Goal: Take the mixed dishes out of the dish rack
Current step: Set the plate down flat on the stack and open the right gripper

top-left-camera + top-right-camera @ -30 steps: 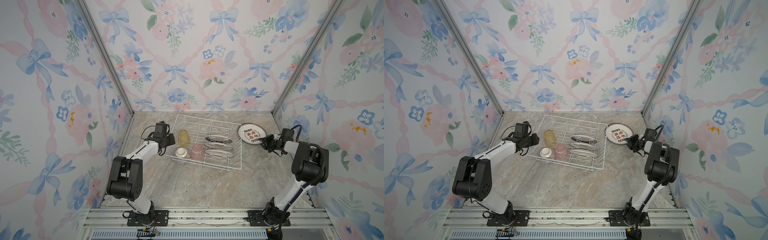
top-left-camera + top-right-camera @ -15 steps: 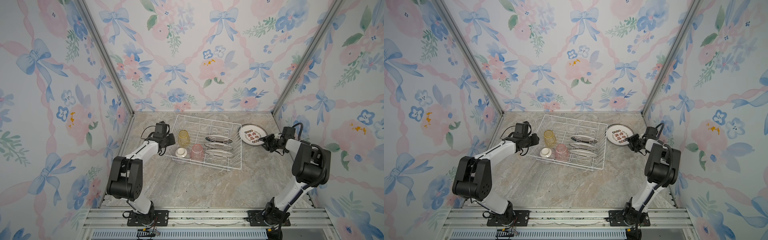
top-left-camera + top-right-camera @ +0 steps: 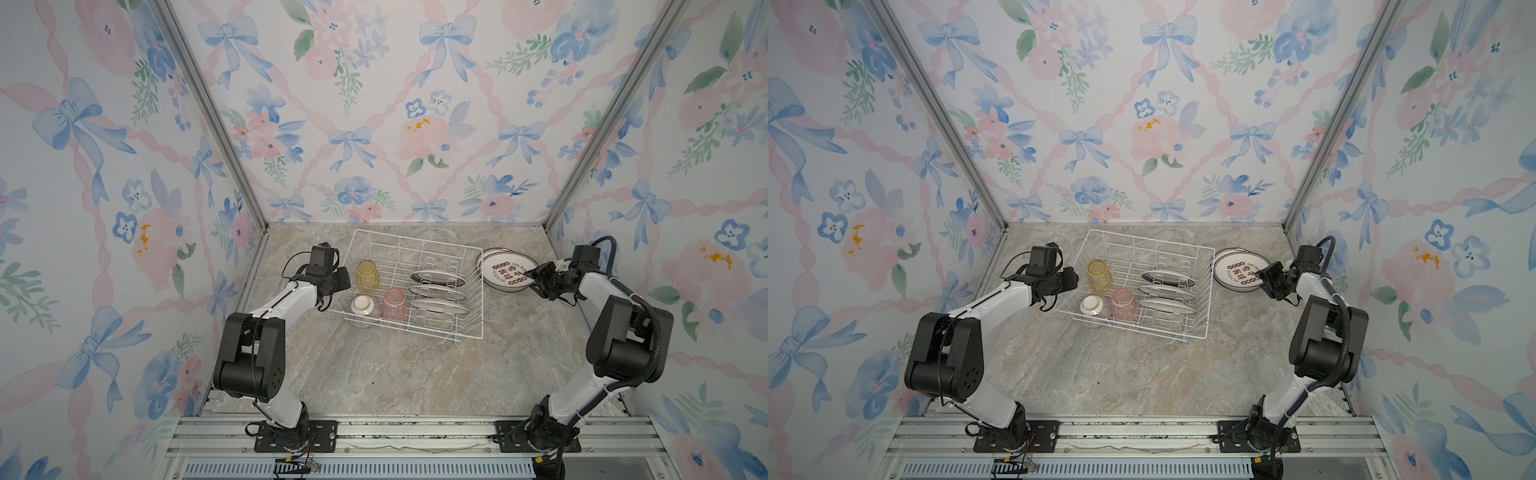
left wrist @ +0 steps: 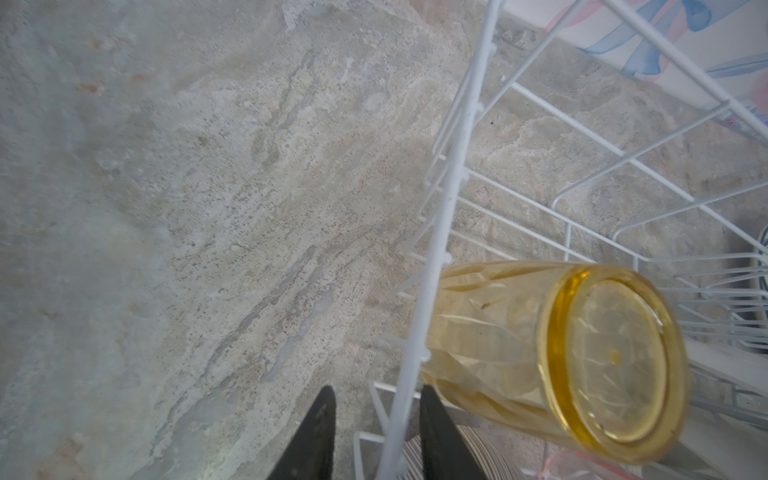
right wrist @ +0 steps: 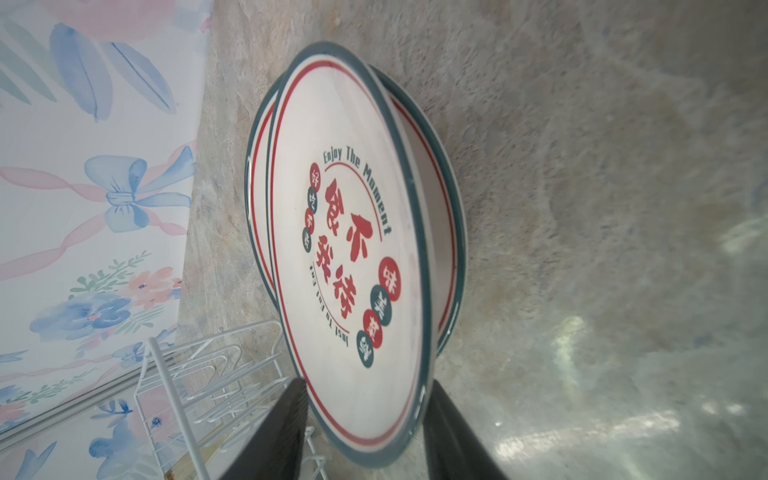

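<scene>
table [image 3: 374, 374]: marble top, bare and wide in front of the rack; walls [image 3: 395, 124] close it in on three sides.
rack [image 3: 399, 266]: toward the back, skewed; its right edge is just beside the stack, and a narrow strip of table runs along its left edge.
stack [image 3: 505, 270]: two plates right of the rack, the lower one flat on the table, the top plate [image 5: 353, 249] tilted up and shifted off the lower one's rim.
rack plates [image 3: 437, 293]: three on edge in the right-hand slots.
left gripper [image 3: 343, 279]: jaws partly apart, straddling the rack's left rim wire, clamping nothing.
right gripper [image 3: 535, 276]: jaws apart either side of the top plate's near rim, holding it up off the lower plate.
yellow tumbler [image 3: 367, 276]: upside down, just inside the left rim.
pink tumbler [image 3: 395, 305]: upside down, between the bowl and the rack plates.
bowl [image 3: 362, 307]: upside down, in the front-left corner.
</scene>
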`<state>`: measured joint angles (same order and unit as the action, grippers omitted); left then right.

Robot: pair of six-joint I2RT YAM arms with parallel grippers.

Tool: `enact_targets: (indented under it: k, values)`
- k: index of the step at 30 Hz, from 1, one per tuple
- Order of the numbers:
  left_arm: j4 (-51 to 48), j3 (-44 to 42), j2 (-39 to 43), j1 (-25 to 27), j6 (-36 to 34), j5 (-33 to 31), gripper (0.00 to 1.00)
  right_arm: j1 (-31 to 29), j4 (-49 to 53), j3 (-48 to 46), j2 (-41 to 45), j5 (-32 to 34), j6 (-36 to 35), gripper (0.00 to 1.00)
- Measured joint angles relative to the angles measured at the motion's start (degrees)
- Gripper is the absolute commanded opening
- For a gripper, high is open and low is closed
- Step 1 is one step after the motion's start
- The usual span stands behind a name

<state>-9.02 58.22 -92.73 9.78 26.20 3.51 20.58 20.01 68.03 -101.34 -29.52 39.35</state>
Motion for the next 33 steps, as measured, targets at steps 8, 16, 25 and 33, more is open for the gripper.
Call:
enact_targets:
  k: [8,16,25,33]
  values:
    - [0.22,0.00,-0.11,0.00,-0.02,0.02,0.35,-0.07,0.46,-0.07,-1.95,-0.02,-0.90,0.48]
    - [0.46,-0.11,-0.11,0.00,0.00,0.02,0.35,-0.13,3.58,-0.11,-2.21,0.63,-4.90,0.49]
    - [0.96,-0.22,-0.11,0.00,0.00,0.02,0.35,-0.59,4.46,0.63,-5.53,1.27,-6.03,0.50]
    - [1.29,-0.35,-0.09,0.11,-0.04,-0.11,0.30,-0.76,4.85,2.80,-5.84,2.45,-6.88,0.50]
